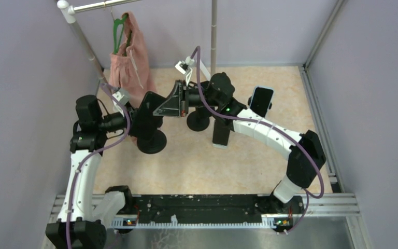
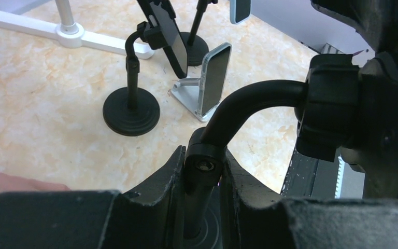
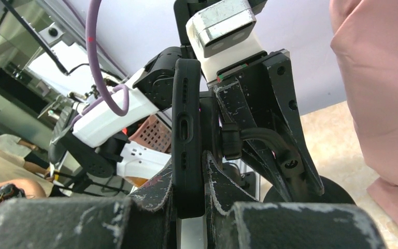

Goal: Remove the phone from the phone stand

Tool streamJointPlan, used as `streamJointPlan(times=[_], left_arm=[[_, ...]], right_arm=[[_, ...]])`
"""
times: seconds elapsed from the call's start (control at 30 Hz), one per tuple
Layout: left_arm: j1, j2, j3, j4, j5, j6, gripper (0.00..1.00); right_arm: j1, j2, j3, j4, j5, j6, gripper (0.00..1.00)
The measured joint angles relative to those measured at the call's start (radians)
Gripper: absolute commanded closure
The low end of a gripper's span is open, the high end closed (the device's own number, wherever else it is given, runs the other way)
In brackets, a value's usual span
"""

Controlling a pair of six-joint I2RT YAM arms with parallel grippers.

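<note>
The black phone [image 3: 186,119] shows edge-on in the right wrist view, its back against the clamp head [image 3: 231,141] of a black gooseneck phone stand [image 1: 152,141]. My right gripper [image 3: 189,161] is shut on the phone's lower end; in the top view it [image 1: 182,98] is at the stand's head. My left gripper [image 2: 203,155] is shut on the stand's upright pole [image 2: 202,171] just below the neck joint; in the top view it [image 1: 144,111] is above the round base. The stand's clamp [image 2: 326,109] fills the right of the left wrist view.
A second black round stand [image 2: 132,109] holds a phone [image 2: 168,36]. A white stand [image 2: 186,98] holds another phone [image 2: 215,78]. A further phone [image 1: 261,101] stands at the right. A pink garment [image 1: 129,57] hangs on a rack [image 1: 83,41] at the back left.
</note>
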Motion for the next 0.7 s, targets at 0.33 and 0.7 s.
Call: streamJointPlan(times=[0.33, 0.7], left_arm=[[-0.024, 0.028, 0.008, 0.01, -0.058, -0.019, 1.0], [-0.046, -0.013, -0.009, 0.056, -0.241, 0.071, 1.0]], right_arm=[[0.0, -0.063, -0.046, -0.11, 0.087, -0.091, 1.0], [0.01, -0.09, -0.044, -0.21, 0.195, -0.166, 1.0]])
